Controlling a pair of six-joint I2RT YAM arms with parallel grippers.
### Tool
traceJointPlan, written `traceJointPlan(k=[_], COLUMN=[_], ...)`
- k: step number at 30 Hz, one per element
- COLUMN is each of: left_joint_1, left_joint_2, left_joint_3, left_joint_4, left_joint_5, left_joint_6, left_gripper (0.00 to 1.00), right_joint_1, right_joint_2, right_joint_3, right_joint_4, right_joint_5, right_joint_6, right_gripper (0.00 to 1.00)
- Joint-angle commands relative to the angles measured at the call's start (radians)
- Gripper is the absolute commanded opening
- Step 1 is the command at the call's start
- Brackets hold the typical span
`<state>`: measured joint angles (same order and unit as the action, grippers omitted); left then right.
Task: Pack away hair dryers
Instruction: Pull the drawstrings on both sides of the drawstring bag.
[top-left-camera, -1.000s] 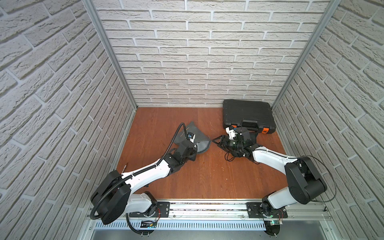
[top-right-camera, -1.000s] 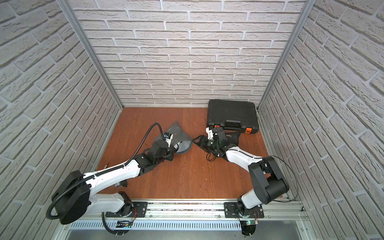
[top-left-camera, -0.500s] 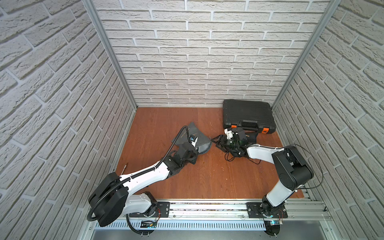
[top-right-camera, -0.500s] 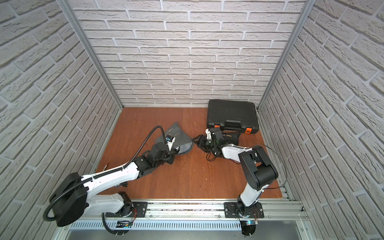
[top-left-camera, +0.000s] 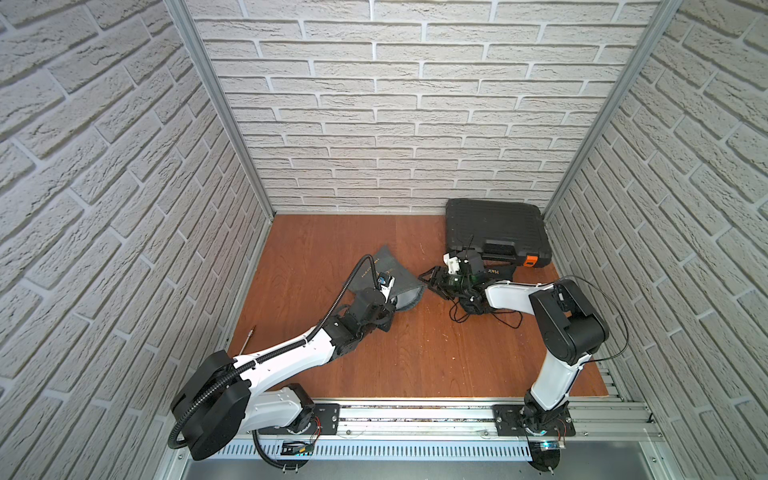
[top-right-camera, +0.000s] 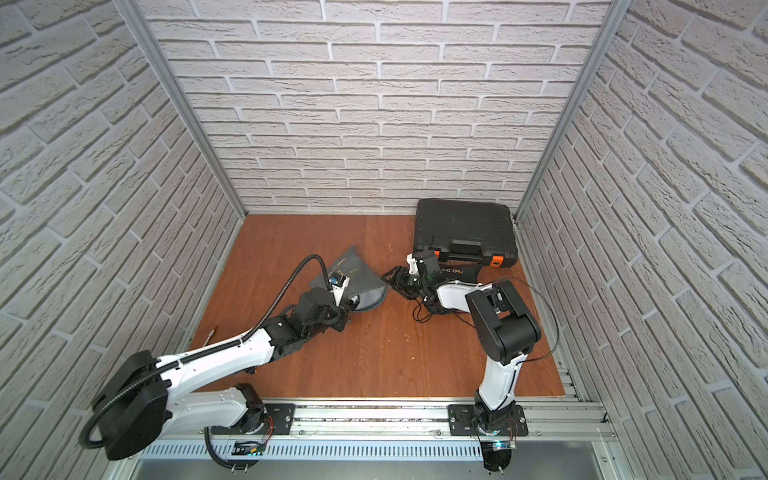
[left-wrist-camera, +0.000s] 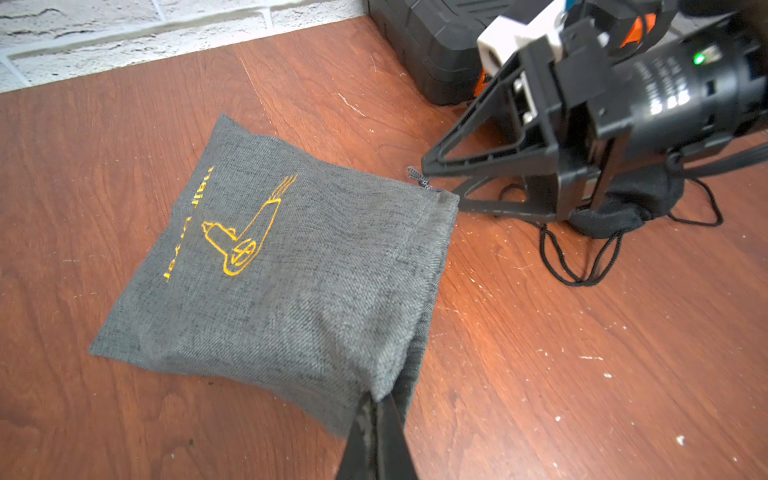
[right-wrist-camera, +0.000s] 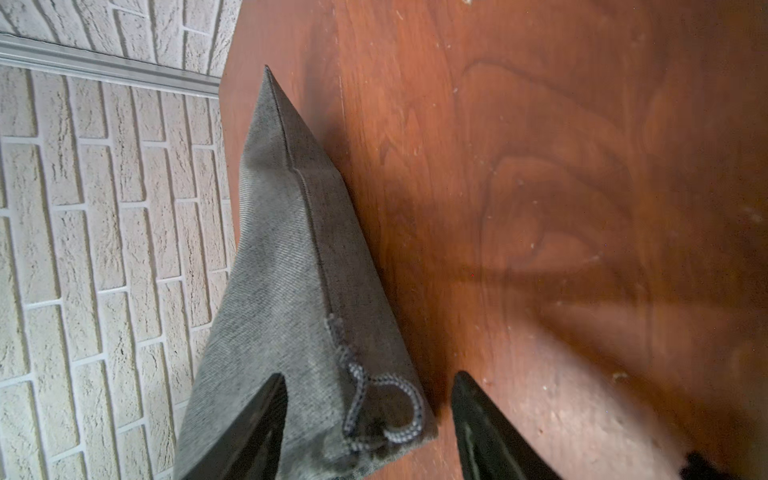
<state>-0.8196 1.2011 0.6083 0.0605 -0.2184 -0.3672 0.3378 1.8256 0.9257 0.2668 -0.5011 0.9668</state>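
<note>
Now pinched at mouth hem by closed left gripper, straddled at drawstring corner by wide-apart, empty right gripper: grey bag; hair dryers hidden, direction impossible to tell.

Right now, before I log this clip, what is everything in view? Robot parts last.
grey fabric bag: one, grey with orange hair-dryer drawing, mid-table, bulging.
black fabric bag: one, black with loose black cords, under the right arm.
hard case: one, black with orange latches, back right corner, closed.
thin stick-like object: one, colour unclear, table's left edge.
hair dryers: none visible; possibly inside the bags.
table: one, reddish-brown wood.
walls: three, white brick.
left hand: one, black, shut on the grey bag's mouth edge.
right hand: one, black, open, fingers either side of the grey bag's drawstring corner.
</note>
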Motion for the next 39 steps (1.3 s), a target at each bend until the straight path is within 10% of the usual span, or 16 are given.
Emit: traceJointPlan(k=[1, 14, 35, 39], left_joint_1=[-0.005, -0.005, -0.006, -0.012], left_joint_2=[-0.029, -0.029, -0.042, -0.027], left_joint_3=[-0.001, -0.001, -0.029, -0.011], left_joint_4=[0.068, 0.085, 0.088, 0.05], left_joint_5=[0.013, 0.031, 0.076, 0.078], left_joint_6=[0.015, 0.016, 0.02, 0.026], left_gripper=[0.0, 0.0, 0.0, 0.26], right_joint_1=[0.002, 0.014, 0.012, 0.011], right_joint_2=[-0.009, 0.057, 0.003, -0.016], right_joint_3=[0.027, 0.046, 0.009, -0.003], right_joint_4=[-0.028, 0.096, 0.108, 0.115], right_joint_5=[0.004, -0.053, -0.002, 0.015], right_joint_6=[-0.064, 0.021, 0.022, 0.051], right_gripper=[0.64, 0.6, 0.08, 0.03])
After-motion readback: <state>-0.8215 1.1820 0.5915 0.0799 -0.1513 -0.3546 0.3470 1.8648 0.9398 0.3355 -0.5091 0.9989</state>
